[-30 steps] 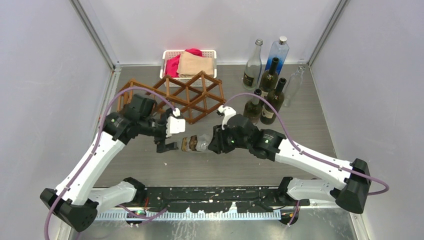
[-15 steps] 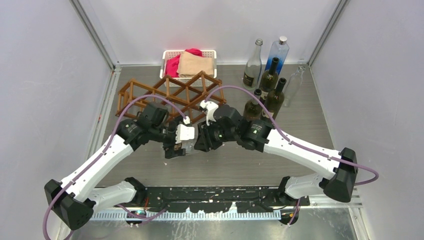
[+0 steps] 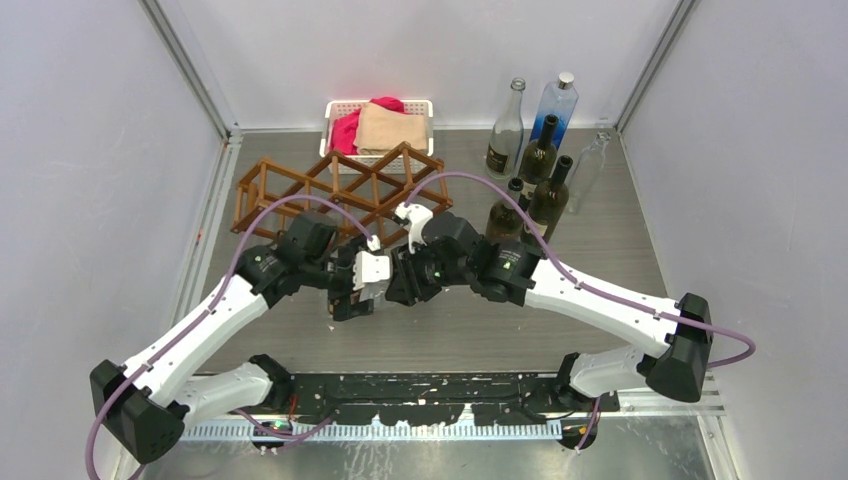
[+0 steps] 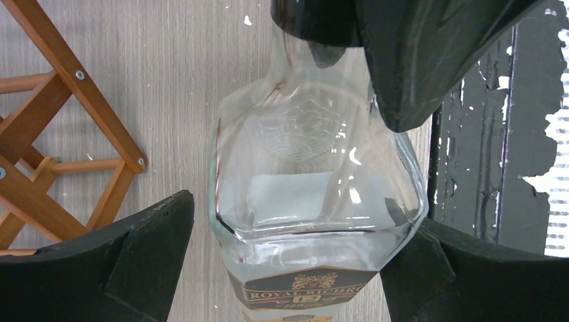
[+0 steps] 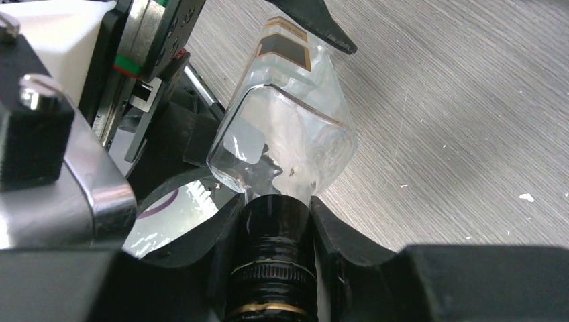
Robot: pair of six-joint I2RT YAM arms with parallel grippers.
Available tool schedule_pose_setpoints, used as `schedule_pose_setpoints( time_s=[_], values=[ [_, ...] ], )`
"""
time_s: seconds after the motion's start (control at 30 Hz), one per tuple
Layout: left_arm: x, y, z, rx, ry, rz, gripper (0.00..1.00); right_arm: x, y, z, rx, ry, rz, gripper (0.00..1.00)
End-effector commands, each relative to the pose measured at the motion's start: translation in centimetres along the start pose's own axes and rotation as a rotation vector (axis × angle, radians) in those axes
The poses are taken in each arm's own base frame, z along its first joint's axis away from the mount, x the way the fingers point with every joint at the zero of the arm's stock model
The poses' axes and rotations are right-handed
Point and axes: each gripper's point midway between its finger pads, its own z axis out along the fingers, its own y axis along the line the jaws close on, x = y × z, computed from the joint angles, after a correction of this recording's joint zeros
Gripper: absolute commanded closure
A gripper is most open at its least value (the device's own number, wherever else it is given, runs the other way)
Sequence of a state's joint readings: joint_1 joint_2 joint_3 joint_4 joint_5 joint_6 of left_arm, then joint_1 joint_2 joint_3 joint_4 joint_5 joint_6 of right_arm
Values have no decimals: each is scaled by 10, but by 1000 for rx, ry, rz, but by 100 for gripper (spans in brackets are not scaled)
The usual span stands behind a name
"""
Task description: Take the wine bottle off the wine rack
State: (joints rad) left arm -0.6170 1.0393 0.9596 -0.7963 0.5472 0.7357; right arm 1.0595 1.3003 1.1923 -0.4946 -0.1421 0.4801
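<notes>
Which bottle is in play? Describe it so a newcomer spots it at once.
Find the wooden rack mid-table; just in front of it the two grippers meet. The bottle sits between them, the right gripper shut on its neck, the left gripper straddling its body. Unlike the upright bottles at back right, it is faceted clear glass with a black cap.

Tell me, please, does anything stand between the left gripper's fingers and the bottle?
Nothing visible does. The left gripper has its fingers on either side of the bottle, while the right gripper pinches its neck.
</notes>
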Motion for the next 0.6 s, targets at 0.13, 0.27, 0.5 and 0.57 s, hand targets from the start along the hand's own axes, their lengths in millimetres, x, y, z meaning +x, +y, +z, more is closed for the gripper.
schedule_pose_setpoints(
  time_s=[0.13, 0.27, 0.5, 0.57],
  values=[
    [-19, 7, -8, -106, -126, 40, 3, -84, 70, -54, -252, -343, -25, 99],
    [-19, 2, -11, -131, -161, 38, 27, -84, 74, -59, -286, -363, -4, 99],
    [-44, 19, -26, -229, -245, 31, 100, -85, 70, -64, -269, -387, 25, 39],
    [-56, 20, -30, -223, -283, -9, 100, -91, 60, -72, -235, -466, 56, 21]
  ],
)
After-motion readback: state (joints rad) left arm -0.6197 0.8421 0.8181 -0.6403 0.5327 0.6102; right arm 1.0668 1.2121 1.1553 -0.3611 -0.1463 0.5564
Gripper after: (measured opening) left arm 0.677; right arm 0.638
